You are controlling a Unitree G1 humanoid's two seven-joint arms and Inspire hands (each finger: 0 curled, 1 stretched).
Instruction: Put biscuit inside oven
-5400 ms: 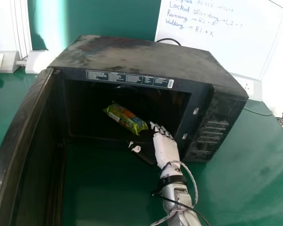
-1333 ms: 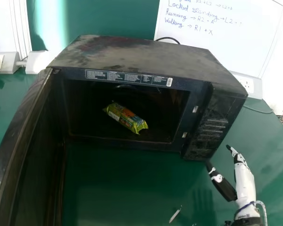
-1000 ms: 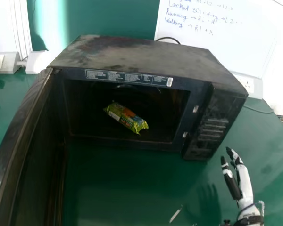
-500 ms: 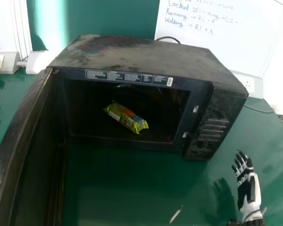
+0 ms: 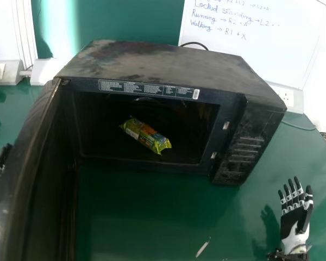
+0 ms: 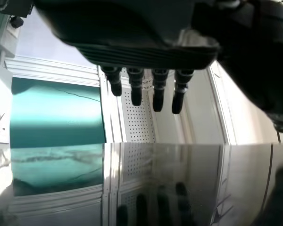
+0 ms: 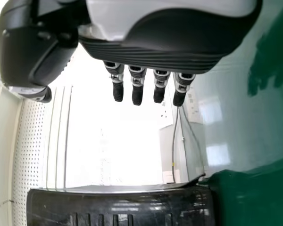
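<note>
One biscuit packet point(image 5: 146, 136), inside oven point(image 5: 163, 62), lying aslant (near end rightward)

Glossy green tabletop point(image 5: 152, 212)
Far right, a white handwritten whiteboard point(image 5: 266, 60); left of it, a teal wall panel point(image 5: 125, 22) catching light.

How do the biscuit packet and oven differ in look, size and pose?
The biscuit packet is yellow-green and orange; the oven is mostly black. The packet is small; the oven is bigger, holding it. The packet lies slanted; the oven stands with its door open. Both carry print.
</note>
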